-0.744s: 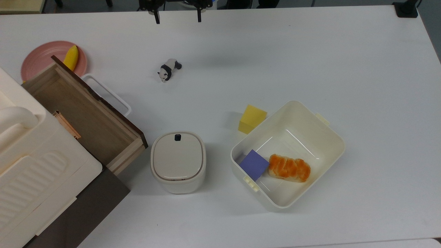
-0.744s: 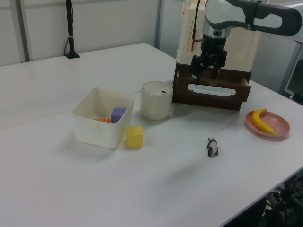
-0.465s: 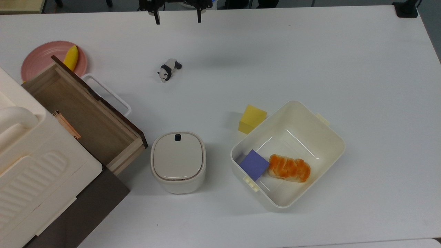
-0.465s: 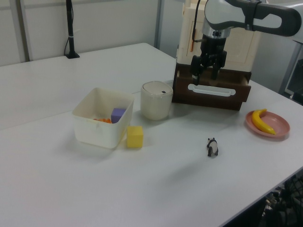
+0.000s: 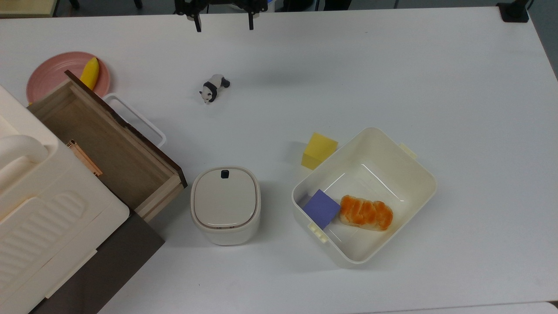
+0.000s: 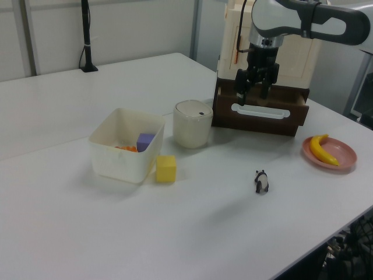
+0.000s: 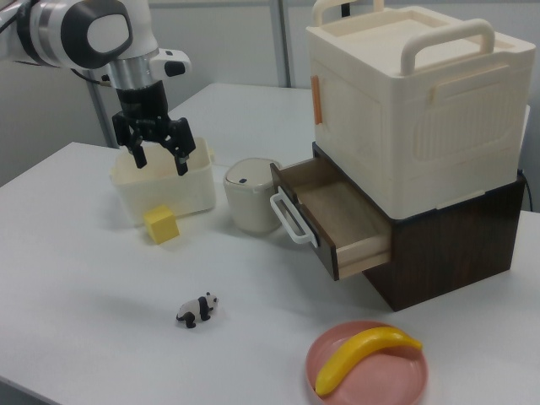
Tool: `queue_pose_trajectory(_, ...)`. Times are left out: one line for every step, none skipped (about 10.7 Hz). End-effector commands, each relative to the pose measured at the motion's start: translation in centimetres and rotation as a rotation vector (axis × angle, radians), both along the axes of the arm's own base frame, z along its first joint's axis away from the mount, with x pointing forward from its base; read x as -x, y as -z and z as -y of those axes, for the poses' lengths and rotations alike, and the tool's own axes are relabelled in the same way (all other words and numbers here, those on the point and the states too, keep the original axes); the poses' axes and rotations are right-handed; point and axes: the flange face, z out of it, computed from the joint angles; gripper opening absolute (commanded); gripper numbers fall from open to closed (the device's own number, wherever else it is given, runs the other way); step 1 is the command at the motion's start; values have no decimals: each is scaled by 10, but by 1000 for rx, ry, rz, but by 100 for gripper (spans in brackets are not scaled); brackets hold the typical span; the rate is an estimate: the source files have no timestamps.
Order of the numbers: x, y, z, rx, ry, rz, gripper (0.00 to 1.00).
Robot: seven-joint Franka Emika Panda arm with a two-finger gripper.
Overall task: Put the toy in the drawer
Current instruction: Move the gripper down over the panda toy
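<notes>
We hold our pincer [image 7: 157, 152] open and empty high above the desk [image 5: 392, 65], and the toy [image 5: 213, 87] stands below it, between the desk's edge and the open drawer [image 5: 104, 144].

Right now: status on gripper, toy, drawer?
Gripper open, empty, above table. Toy standing on table, untouched. Drawer open, nothing blocking.
</notes>
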Motion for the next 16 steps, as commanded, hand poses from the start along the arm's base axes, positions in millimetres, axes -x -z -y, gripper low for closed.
queue_pose_trajectory(5, -9, 33, -17, 74, -5, 100)
queue_pose_trajectory(7, -9, 44, -18, 94, -18, 100)
queue_pose_trajectory(8, -10, 51, -19, 108, -26, 100)
queue_pose_trajectory(9, -8, 64, -19, 132, -29, 100)
queue_pose_trajectory(13, -4, 78, -26, 166, -54, 100)
queue_pose_trajectory(15, 5, 89, -32, 188, -93, 100)
queue_pose_trajectory(14, 19, 99, -38, 217, -140, 100)
queue_pose_trajectory(5, 51, 108, -42, 288, -207, 100)
queue_pose_trajectory(-3, 78, 109, -42, 321, -256, 100)
queue_pose_trajectory(-9, 102, 109, -45, 320, -298, 100)
queue_pose_trajectory(-13, 124, 110, -49, 317, -333, 100)
queue_pose_trajectory(-18, 141, 109, -52, 311, -359, 100)
queue_pose_trajectory(-20, 154, 110, -55, 307, -379, 100)
queue_pose_trajectory(-19, 168, 108, -52, 303, -404, 100)
queue_pose_trajectory(-17, 185, 105, -49, 298, -416, 100)
queue_pose_trajectory(-13, 200, 103, -48, 293, -422, 100)
